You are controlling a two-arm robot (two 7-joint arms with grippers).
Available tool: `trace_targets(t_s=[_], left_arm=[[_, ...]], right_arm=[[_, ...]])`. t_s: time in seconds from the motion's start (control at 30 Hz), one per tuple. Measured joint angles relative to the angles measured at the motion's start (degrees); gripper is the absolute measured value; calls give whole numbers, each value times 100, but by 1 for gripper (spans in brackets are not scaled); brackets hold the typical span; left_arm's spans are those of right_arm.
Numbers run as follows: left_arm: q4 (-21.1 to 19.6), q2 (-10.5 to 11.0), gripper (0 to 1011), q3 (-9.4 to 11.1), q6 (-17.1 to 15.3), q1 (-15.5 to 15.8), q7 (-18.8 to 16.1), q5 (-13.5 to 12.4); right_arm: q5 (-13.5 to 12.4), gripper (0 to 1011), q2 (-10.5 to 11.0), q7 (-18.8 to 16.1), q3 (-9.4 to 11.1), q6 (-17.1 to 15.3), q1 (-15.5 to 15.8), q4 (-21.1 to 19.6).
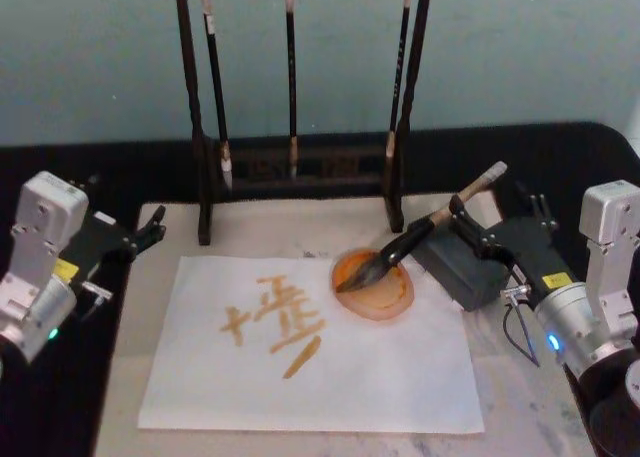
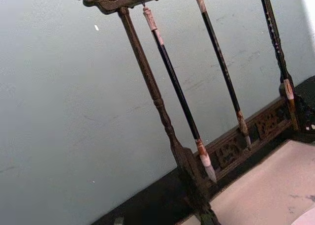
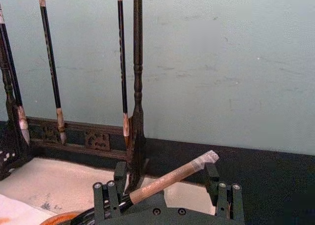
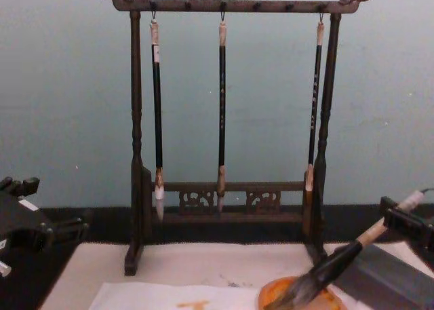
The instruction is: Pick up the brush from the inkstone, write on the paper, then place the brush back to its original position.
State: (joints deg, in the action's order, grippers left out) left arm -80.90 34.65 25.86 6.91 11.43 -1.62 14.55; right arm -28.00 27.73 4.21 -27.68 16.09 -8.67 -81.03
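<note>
Already the paper [image 1: 330, 362] carries orange strokes. At its right edge the brush [image 1: 420, 235] leans bristles-down in the inkstone [image 1: 375, 287], apparently set back; the right gripper [image 1: 468, 215] straddles its handle, fingers apart. Off the paper's left, the left gripper [image 1: 143, 230] idles, spread.

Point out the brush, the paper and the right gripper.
brush [image 1: 425, 227], head view, on the black lower shaft above the bristles.
paper [image 1: 400, 377], head view, on a bare white patch near its front right.
right gripper [image 1: 462, 215], head view, midway between the fingers at the brush handle.
</note>
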Motion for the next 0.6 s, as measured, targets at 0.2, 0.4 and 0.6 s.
trace_targets(t_s=[0.2, 0.4, 0.6], left_arm=[[0, 0, 1010, 0, 0, 0, 0, 0], [0, 0, 1010, 0, 0, 0, 0, 0], [0, 0, 1010, 0, 0, 0, 0, 0]], right_arm=[[0, 1000, 0, 0, 0, 0, 0, 0], [0, 1000, 0, 0, 0, 0, 0, 0], [0, 1000, 0, 0, 0, 0, 0, 0]])
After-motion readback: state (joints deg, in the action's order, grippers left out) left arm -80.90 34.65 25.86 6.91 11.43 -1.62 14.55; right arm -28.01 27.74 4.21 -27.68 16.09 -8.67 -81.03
